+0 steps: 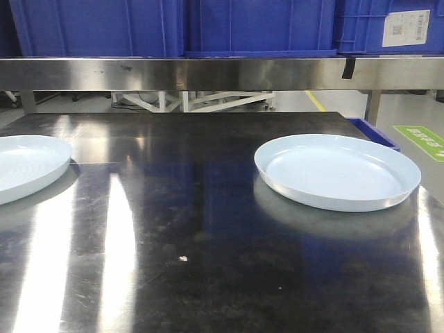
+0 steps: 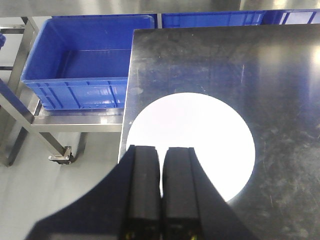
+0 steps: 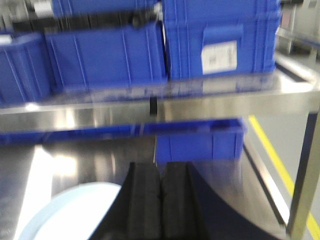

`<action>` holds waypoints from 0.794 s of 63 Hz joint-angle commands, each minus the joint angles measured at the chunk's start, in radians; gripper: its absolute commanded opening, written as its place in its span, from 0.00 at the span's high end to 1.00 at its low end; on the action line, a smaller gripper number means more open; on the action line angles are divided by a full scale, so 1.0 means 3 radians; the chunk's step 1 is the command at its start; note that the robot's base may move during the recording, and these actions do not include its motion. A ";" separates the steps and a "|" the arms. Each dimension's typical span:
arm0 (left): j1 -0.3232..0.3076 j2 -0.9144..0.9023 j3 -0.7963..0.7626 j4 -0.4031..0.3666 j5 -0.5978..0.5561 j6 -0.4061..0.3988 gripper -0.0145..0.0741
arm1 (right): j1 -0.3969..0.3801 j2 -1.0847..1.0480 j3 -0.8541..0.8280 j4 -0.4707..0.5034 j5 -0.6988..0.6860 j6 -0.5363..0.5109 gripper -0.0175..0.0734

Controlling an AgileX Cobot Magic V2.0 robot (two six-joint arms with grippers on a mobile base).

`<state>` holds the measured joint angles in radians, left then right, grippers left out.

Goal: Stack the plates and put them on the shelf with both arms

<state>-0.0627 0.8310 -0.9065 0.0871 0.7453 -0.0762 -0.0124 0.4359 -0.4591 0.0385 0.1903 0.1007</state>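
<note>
Two pale blue plates lie apart on the dark tabletop: one plate (image 1: 338, 171) at the right, the other plate (image 1: 26, 164) cut off by the left edge. The steel shelf (image 1: 222, 73) runs across the back above the table. In the left wrist view my left gripper (image 2: 163, 148) hangs shut and holds nothing over the near rim of a washed-out white plate (image 2: 200, 135). In the blurred right wrist view my right gripper (image 3: 161, 166) is shut and holds nothing, with a plate (image 3: 70, 212) below and to its left and the shelf (image 3: 165, 105) ahead. No gripper shows in the front view.
Blue crates (image 1: 257, 26) stand on the shelf. A blue crate (image 2: 82, 65) sits on a low steel cart left of the table (image 2: 280, 70). Another blue crate (image 3: 200, 142) sits under the shelf behind the table's far right corner. A steel post (image 3: 305, 175) stands at the right.
</note>
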 commanded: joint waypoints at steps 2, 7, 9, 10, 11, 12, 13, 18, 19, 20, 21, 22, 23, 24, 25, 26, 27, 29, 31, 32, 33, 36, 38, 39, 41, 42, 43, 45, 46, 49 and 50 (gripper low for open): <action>-0.0017 -0.0007 -0.0133 0.0006 -0.0261 -0.0017 0.73 | 0.0003 0.0559 -0.0383 -0.0039 -0.0186 -0.0006 0.74; -0.0017 -0.0007 -0.0133 0.0006 -0.0261 -0.0017 0.73 | 0.0003 0.0890 -0.0553 -0.0039 -0.0172 -0.0006 0.74; -0.0017 -0.0007 -0.0133 0.0006 -0.0261 -0.0017 0.73 | 0.0003 0.1030 -0.0621 -0.0039 -0.0172 -0.0006 0.74; -0.0017 -0.0007 -0.0133 0.0006 -0.0261 -0.0017 0.73 | 0.0003 0.1081 -0.0646 -0.0039 -0.0176 -0.0006 0.74; -0.0017 -0.0007 -0.0133 0.0006 -0.0261 -0.0017 0.73 | 0.0003 0.1155 -0.0681 -0.0039 -0.0179 -0.0006 0.74; -0.0017 -0.0007 -0.0133 0.0006 -0.0261 -0.0017 0.73 | 0.0003 0.1200 -0.0704 -0.0039 -0.0182 -0.0006 0.74; -0.0017 -0.0007 -0.0133 0.0006 -0.0261 -0.0017 0.73 | 0.0003 0.1262 -0.0738 -0.0039 -0.0185 -0.0006 0.74; -0.0017 -0.0007 -0.0133 0.0006 -0.0261 -0.0017 0.73 | 0.0003 0.1460 -0.0838 0.0022 -0.0170 -0.0003 0.74; -0.0017 -0.0007 -0.0133 0.0006 -0.0261 -0.0017 0.73 | 0.0003 0.1500 -0.0857 0.0047 -0.0151 -0.0003 0.74; -0.0017 -0.0007 -0.0133 0.0006 -0.0261 -0.0017 0.73 | 0.0003 0.1524 -0.0866 0.0064 -0.0143 -0.0003 0.74; -0.0017 -0.0007 -0.0133 0.0006 -0.0261 -0.0017 0.73 | 0.0003 0.1546 -0.0873 0.0083 -0.0139 -0.0003 0.74; -0.0017 -0.0007 -0.0133 0.0006 -0.0261 -0.0017 0.73 | 0.0003 0.1566 -0.0877 0.0104 -0.0132 -0.0003 0.74; -0.0017 -0.0007 -0.0133 0.0006 -0.0261 -0.0017 0.73 | 0.0003 0.1592 -0.0886 0.0132 -0.0128 -0.0003 0.74; -0.0017 -0.0007 -0.0133 0.0006 -0.0261 -0.0017 0.73 | 0.0003 0.1616 -0.0886 0.0160 -0.0128 -0.0003 0.74; -0.0017 -0.0007 -0.0133 0.0006 -0.0261 -0.0017 0.73 | 0.0003 0.1630 -0.0886 0.0184 -0.0128 -0.0003 0.74; -0.0017 -0.0007 -0.0133 0.0006 -0.0254 -0.0017 0.73 | 0.0003 0.1643 -0.0886 0.0201 -0.0128 -0.0003 0.74; -0.0017 -0.0007 -0.0133 0.0006 -0.0246 -0.0017 0.73 | 0.0003 0.1655 -0.0886 0.0229 -0.0128 -0.0003 0.74; -0.0017 -0.0007 -0.0133 0.0006 -0.0230 -0.0017 0.73 | 0.0003 0.1680 -0.0886 0.0261 -0.0144 -0.0003 0.74; -0.0017 -0.0007 -0.0133 0.0006 -0.0213 -0.0017 0.73 | 0.0003 0.1697 -0.0886 0.0276 -0.0163 -0.0003 0.74; -0.0017 -0.0007 -0.0133 0.0006 -0.0210 -0.0017 0.73 | 0.0003 0.1704 -0.0886 0.0283 -0.0166 -0.0003 0.74; -0.0017 -0.0007 -0.0133 0.0006 -0.0184 -0.0017 0.73 | 0.0003 0.1706 -0.0886 0.0283 -0.0166 -0.0003 0.74; -0.0017 -0.0007 -0.0133 0.0006 -0.0153 -0.0017 0.73 | 0.0003 0.1710 -0.0886 0.0283 -0.0176 -0.0003 0.74; -0.0017 -0.0007 -0.0133 0.0006 -0.0139 -0.0017 0.73 | 0.0003 0.1710 -0.0886 0.0283 -0.0197 -0.0003 0.74; -0.0017 -0.0007 -0.0133 0.0006 -0.0131 -0.0017 0.73 | 0.0003 0.1710 -0.0886 0.0283 -0.0209 -0.0003 0.74; -0.0017 -0.0007 -0.0133 0.0006 -0.0119 -0.0017 0.73 | 0.0003 0.1710 -0.0886 0.0283 -0.0254 -0.0003 0.74; -0.0017 -0.0007 -0.0133 0.0006 -0.0119 -0.0017 0.73 | 0.0003 0.1710 -0.0886 0.0283 -0.0288 -0.0003 0.74; -0.0017 -0.0007 -0.0133 0.0006 -0.0119 -0.0017 0.73 | 0.0003 0.1710 -0.0886 0.0283 -0.0309 -0.0003 0.74; -0.0017 -0.0007 -0.0133 0.0006 -0.0119 -0.0017 0.73 | 0.0003 0.1710 -0.0886 0.0283 -0.0329 -0.0003 0.74; -0.0017 -0.0007 -0.0133 0.0006 -0.0119 -0.0017 0.73 | 0.0003 0.1710 -0.0886 0.0283 -0.0319 -0.0003 0.74; -0.0017 -0.0007 -0.0133 0.0006 -0.0119 -0.0017 0.73 | 0.0003 0.1701 -0.0886 0.0283 -0.0264 -0.0003 0.74; -0.0017 -0.0007 -0.0133 0.0006 -0.0119 -0.0017 0.73 | 0.0003 0.1701 -0.0889 0.0283 -0.0246 -0.0003 0.74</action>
<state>-0.0627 0.8310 -0.9065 0.0871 0.7704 -0.0762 -0.0124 0.9570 -0.6848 0.1177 0.1920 0.1007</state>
